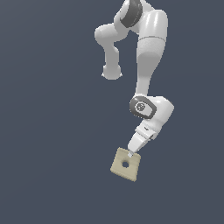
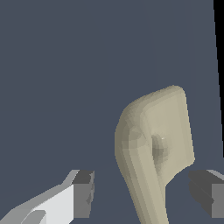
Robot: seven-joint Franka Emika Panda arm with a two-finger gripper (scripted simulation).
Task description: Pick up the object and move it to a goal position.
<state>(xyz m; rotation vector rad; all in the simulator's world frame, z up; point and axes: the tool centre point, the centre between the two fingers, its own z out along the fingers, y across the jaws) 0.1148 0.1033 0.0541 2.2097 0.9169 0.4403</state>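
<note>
In the exterior view the white Panda arm (image 1: 148,61) reaches down from the top of the frame, bends at a grey-capped joint (image 1: 141,106), and slants toward about seven o'clock, ending in the end effector (image 1: 131,153) just at the upper edge of the plate (image 1: 126,165). The plate is a small, flat, cream-coloured square with rounded corners and a round hole (image 1: 125,164) through its centre; it sits rotated so that its corners point roughly to eleven, one, five and seven o'clock, and it lies low in the frame, a little toward the exterior view's right of centre. From the end effector the plate lies at about seven o'clock, with the fingertips meeting it near its top edge at about one o'clock from the hole. Everything around is one uniform dark blue-grey surface (image 1: 48,131), and whether the plate rests on it or is raised off it cannot be told. In the wrist view the plate (image 2: 153,148) is seen steeply edge-on and tilted, its thick rounded rim facing the camera and the hole (image 2: 157,148) showing only as a shallow dimple; it stands between the two dark-padded fingers (image 2: 83,192), nearer to the other finger (image 2: 205,192) yet with a visible gap on both sides. The end effector (image 2: 144,194) therefore has its fingers spread apart, straddling the plate without pressing on it in this view.
</note>
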